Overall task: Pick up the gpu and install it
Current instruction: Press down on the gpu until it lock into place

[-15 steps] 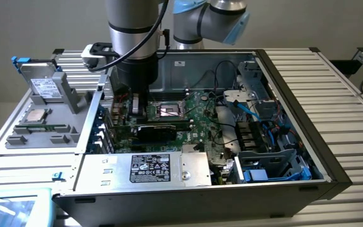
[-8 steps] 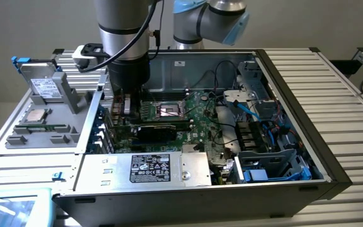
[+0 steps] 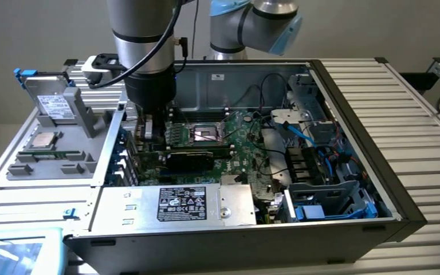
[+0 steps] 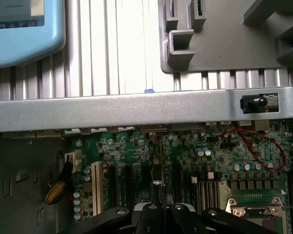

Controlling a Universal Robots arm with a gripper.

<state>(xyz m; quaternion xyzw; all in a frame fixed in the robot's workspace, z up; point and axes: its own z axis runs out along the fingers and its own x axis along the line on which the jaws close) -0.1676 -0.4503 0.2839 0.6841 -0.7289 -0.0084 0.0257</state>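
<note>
Gripper (image 3: 149,133) is inside the open computer case (image 3: 357,103), fingers closed edge-on around the gpu (image 4: 156,187), held upright over the motherboard's (image 4: 215,161) expansion slots. Exterior view adds the silver power supply (image 3: 174,205).

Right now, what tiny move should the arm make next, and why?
Probably a slow, gentle press straight down. The end effector sits low inside the open case, over the motherboard, and the gpu stands on the board right beside it. I cannot tell whether it is fully seated, so a small push seems safest.
</note>
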